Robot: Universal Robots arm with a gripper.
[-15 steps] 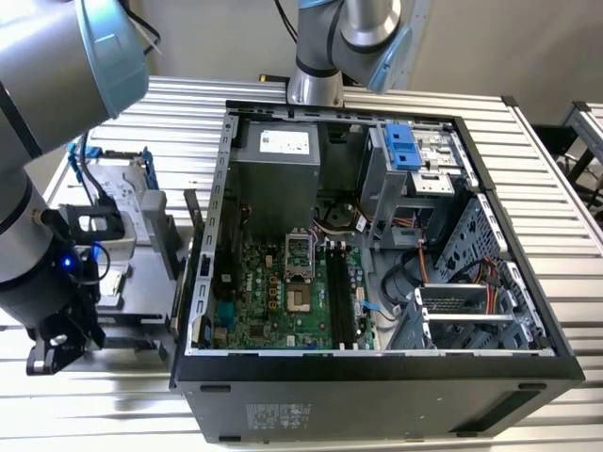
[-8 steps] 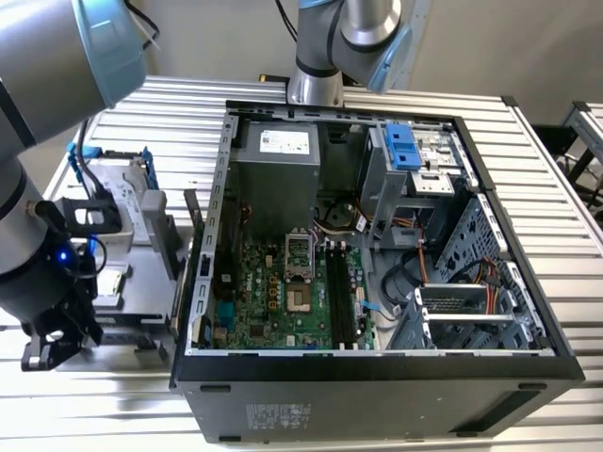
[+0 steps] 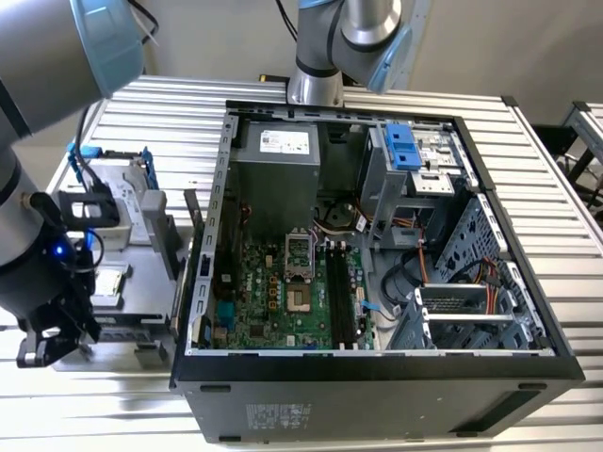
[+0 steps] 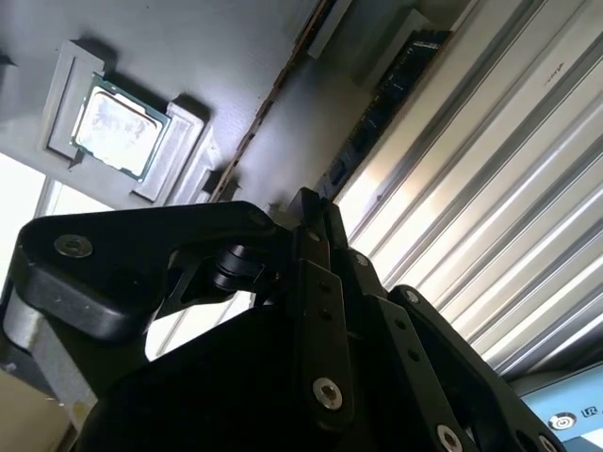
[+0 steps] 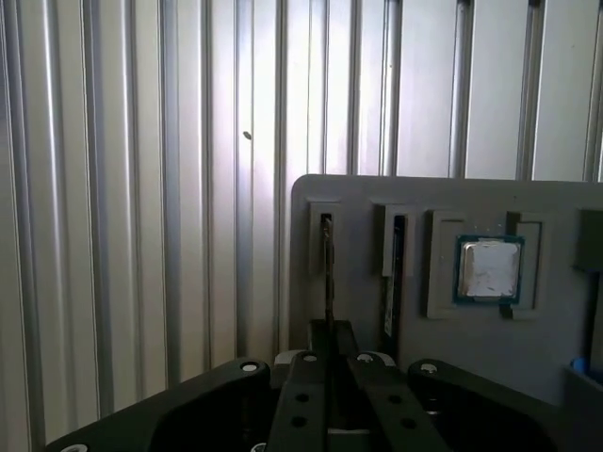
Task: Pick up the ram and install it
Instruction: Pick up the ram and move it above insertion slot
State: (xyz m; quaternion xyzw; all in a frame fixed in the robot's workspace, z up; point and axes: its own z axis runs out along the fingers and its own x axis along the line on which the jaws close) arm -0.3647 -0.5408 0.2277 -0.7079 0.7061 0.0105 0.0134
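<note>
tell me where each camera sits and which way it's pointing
exterior view: off the robot, high, looking down into the open computer case on the ribbed table; the arm and gripper show at the exterior view's left, at the grey tray.
first wrist view: on the arm, looking along the gripper at the tray, with a ram on edge and the square silver chip.
second wrist view: on the arm, looking past the gripper's black links at the tray.
shared: both wrist views show gripper, tray and chip.
</note>
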